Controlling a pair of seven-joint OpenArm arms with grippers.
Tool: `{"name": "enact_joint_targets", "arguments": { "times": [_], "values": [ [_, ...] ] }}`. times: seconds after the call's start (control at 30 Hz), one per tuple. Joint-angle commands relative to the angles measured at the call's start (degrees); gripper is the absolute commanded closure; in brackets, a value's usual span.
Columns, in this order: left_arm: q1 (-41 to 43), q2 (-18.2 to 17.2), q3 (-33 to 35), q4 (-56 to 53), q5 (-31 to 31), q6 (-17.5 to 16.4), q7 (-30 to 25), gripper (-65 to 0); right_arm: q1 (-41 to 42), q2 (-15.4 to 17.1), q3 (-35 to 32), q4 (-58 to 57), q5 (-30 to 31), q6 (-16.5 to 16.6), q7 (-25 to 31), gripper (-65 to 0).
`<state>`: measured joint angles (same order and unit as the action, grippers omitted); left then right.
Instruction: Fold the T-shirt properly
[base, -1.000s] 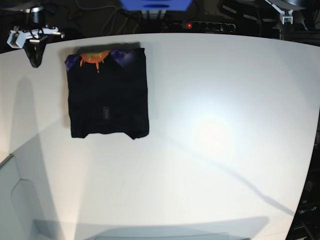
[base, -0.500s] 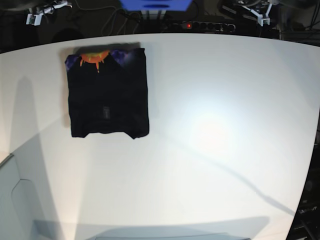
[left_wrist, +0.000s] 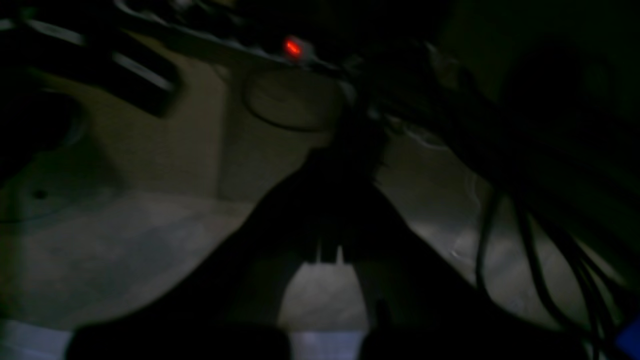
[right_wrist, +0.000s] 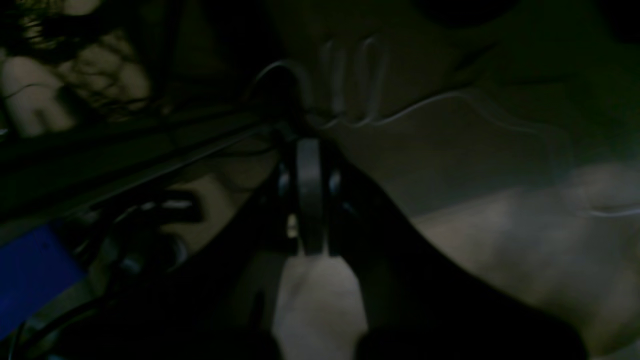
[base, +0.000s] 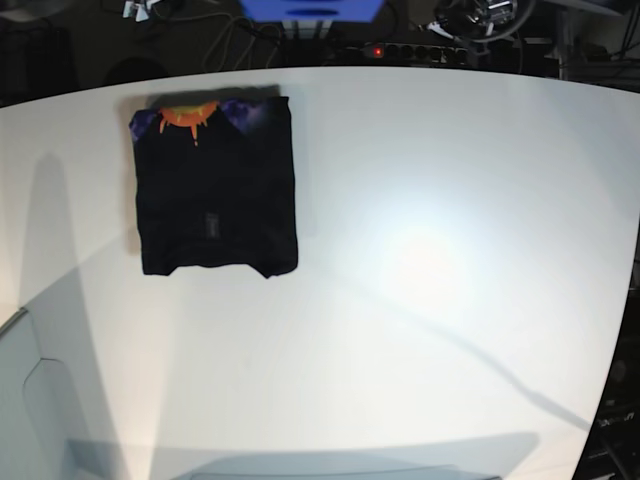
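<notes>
— T-shirt (base: 215, 185), where does it lie?
— Folded flat on the white table (base: 430, 250), far left part.
— And the 2 grippers?
— Left gripper (left_wrist: 327, 255) and right gripper (right_wrist: 310, 245) both pressed together, holding nothing.

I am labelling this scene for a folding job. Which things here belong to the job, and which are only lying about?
Belongs to the job:
- T-shirt, black, lying folded on the table

Only lying about:
- power strip with a red light, behind the table
- cables on the floor
- blue box behind the table
</notes>
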<state>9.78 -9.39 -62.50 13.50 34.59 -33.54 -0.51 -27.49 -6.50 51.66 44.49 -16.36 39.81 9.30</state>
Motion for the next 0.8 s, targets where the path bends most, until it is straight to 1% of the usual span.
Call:
{"name": "enact_joint_targets", "arguments": {
  "times": [0.0,0.1,0.17,0.2,0.27,0.33,0.4,0.5,0.57,0.63,0.7,0.77],
  "values": [
    [0.2,-0.68,-0.05,-1.23,0.8,1.14,-0.76,0.0,0.72,1.45,0.25,-4.53,-0.91,0.19,4.11,0.0],
    [-1.39,-0.59,-0.05,-5.8,1.24,5.1,-1.29,0.0,4.85,6.37,0.25,-22.38,-6.28,0.19,15.27,0.0],
    [-1.82,-0.5,-0.14,-7.56,1.24,8.35,-1.55,0.0,7.49,9.27,0.25,-33.28,-11.82,0.19,22.83,0.0],
    [-2.18,-0.41,-0.14,-7.83,1.24,9.58,-1.55,0.0,8.45,10.33,0.25,-37.15,-14.8,-0.82,25.47,0.0],
    [-3.23,0.9,-0.05,-7.91,1.32,11.08,-1.55,0.0,10.47,11.38,0.25,-41.37,-21.05,-9.26,28.63,0.0],
    [-3.67,1.7,0.74,-7.91,1.32,12.22,-1.55,0.0,11.79,11.47,0.25,-42.16,-26.94,-16.38,28.9,0.0],
    [-3.76,2.05,3.55,-7.91,1.15,12.31,-1.55,0.0,12.32,11.12,0.34,-42.16,-32.04,-23.68,28.9,0.0],
    [-3.76,4.16,6.9,-7.74,0.88,12.31,-1.64,0.0,13.11,10.06,0.25,-42.16,-38.8,-34.41,28.02,0.0],
    [-3.76,4.68,7.6,-7.74,0.8,12.31,-1.73,0.0,13.29,9.89,0.25,-42.16,-43.46,-40.3,25.21,0.0],
    [-3.76,5.12,7.86,-8.0,1.06,12.31,-2.17,0.0,13.38,9.71,0.34,-42.16,-47.51,-45.31,22.66,0.0],
    [-3.67,6.0,9.44,-8.09,1.24,12.31,-4.81,0.0,13.38,9.1,0.34,-42.16,-51.55,-50.05,21.25,0.0],
    [-3.32,6.18,11.47,-8.18,1.24,12.31,-7.71,0.0,13.46,8.92,0.34,-42.16,-54.01,-54.98,20.46,0.0]
  ]
}}
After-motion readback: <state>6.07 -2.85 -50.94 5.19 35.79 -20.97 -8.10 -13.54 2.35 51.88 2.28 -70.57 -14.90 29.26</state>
